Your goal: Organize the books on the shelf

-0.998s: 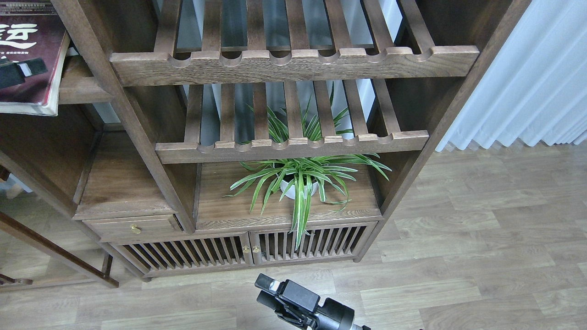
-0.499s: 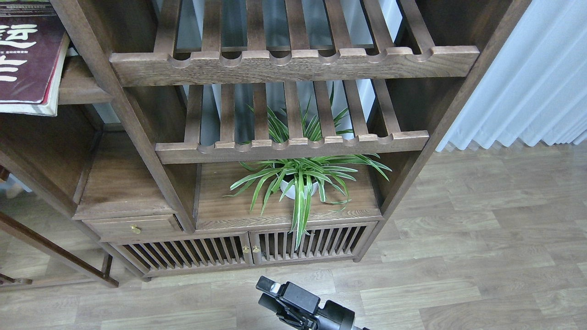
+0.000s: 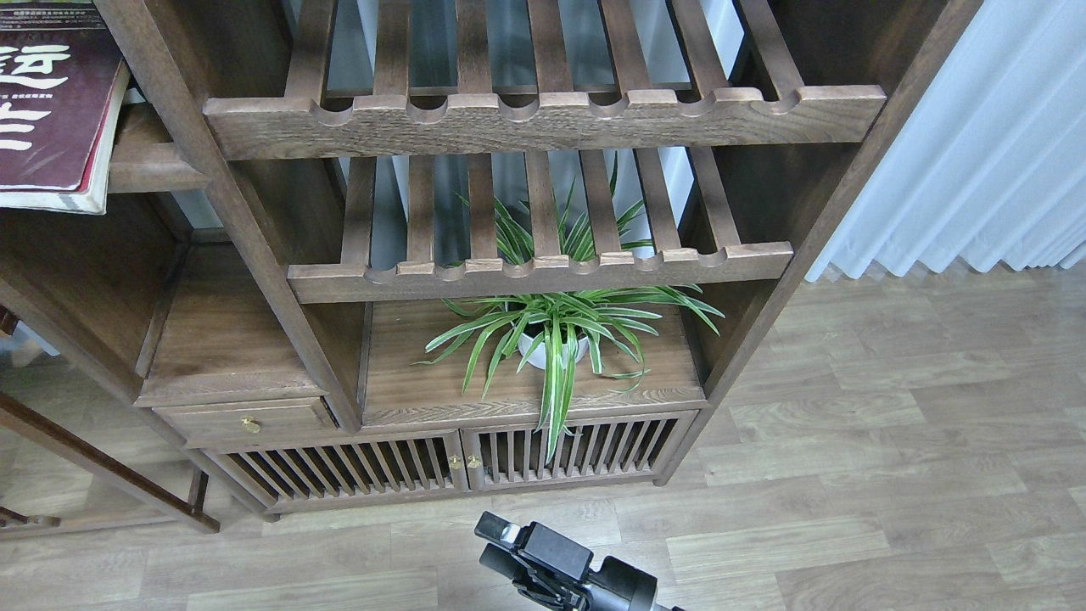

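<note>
The thick maroon book [image 3: 47, 102] with large white Chinese characters lies flat at the top left, cut off by the view's edge. It rests on another book of which only the pale page edge [image 3: 59, 202] shows. Both lie on the dark-brown wooden shelf [image 3: 148, 161] and overhang its front. A thin strip of a third cover [image 3: 42, 5] shows above the maroon book. The "300" book is out of view. My left gripper is out of view. My right gripper [image 3: 509, 543] is low at the bottom centre over the floor, seen dark and end-on, and holds nothing visible.
Two slatted racks with scalloped front rails [image 3: 543, 123] fill the middle of the unit. A potted spider plant [image 3: 551, 335] stands on the board below them. Slatted cabinet doors [image 3: 450, 462] and a small drawer [image 3: 250, 422] are at the bottom. A white curtain [image 3: 993, 144] hangs at the right.
My left gripper, which was on the maroon book's cover at the left edge two seconds ago, has drawn back out of view. The book stays on the shelf. My right gripper has barely moved.
</note>
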Robot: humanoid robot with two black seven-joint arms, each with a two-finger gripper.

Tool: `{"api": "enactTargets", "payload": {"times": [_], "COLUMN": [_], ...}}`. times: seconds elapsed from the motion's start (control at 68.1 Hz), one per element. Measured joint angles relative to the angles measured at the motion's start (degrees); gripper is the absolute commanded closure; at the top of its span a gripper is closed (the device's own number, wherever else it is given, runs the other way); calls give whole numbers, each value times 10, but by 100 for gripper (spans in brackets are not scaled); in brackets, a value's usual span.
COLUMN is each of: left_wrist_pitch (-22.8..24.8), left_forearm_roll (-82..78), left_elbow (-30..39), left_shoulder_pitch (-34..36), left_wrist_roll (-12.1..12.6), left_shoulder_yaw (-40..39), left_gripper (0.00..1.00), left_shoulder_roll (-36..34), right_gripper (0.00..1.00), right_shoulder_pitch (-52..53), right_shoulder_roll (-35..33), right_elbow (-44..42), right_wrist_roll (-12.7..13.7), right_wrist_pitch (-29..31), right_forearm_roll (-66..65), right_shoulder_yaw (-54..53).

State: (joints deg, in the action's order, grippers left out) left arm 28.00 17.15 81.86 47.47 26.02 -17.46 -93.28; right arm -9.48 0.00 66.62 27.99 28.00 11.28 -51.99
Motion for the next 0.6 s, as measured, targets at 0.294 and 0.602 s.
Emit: {"api": "enactTargets", "payload": {"times": [0.294, 0.602], "left_wrist_pitch": [0, 0], "left_forearm_roll": [2, 138], "left_elbow": [-2, -63], "left_shoulder_pitch": [-3, -77], "left_wrist_roll": [-127, -173], "left_shoulder_yaw": [158, 184], "left_gripper": [2, 2], "left_shoulder_roll": [117, 283], "right_gripper": [1, 1], "right_shoulder_pitch": [0, 3], "right_shoulder_roll": [0, 0], "right_elbow": [-10, -35], "right_wrist_roll": [0, 0], "right_wrist_pitch": [0, 0], "right_forearm_roll": [1, 0], "right_shoulder_yaw": [-2, -6]}}
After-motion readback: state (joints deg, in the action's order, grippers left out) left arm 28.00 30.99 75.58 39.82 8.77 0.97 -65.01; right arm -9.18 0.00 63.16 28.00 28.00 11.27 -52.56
